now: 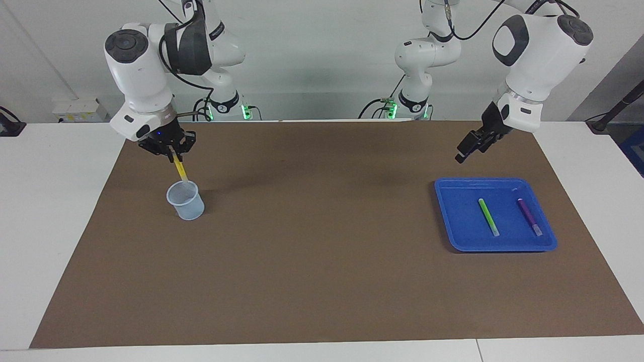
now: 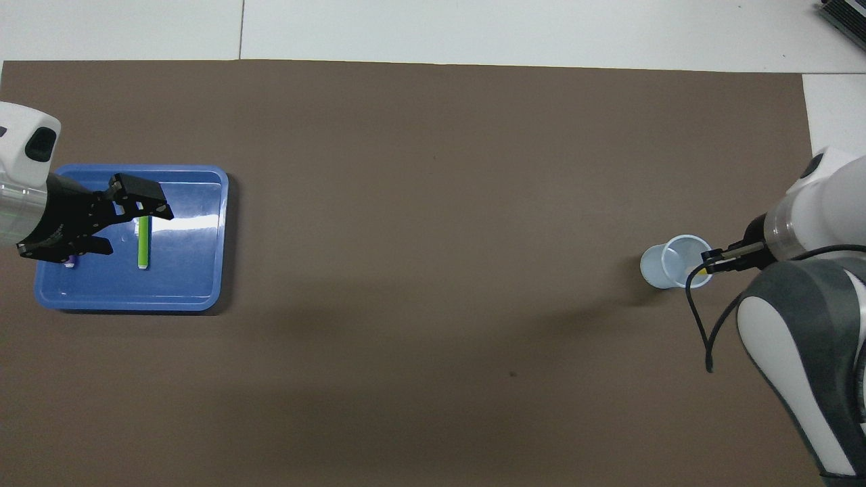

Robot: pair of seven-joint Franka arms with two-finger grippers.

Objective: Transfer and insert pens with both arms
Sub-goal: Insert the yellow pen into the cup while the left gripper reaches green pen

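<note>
In your overhead view, the left gripper (image 2: 128, 213) hides most of the purple pen (image 2: 69, 264). The right gripper (image 2: 707, 262) covers nearly all of the yellow pen (image 2: 701, 270). The picture's edge cuts off both arms.

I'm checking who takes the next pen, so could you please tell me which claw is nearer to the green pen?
Left. The left claw hangs open over the tray, high above the green pen. The right claw is at the cup, holding the yellow pen.
</note>
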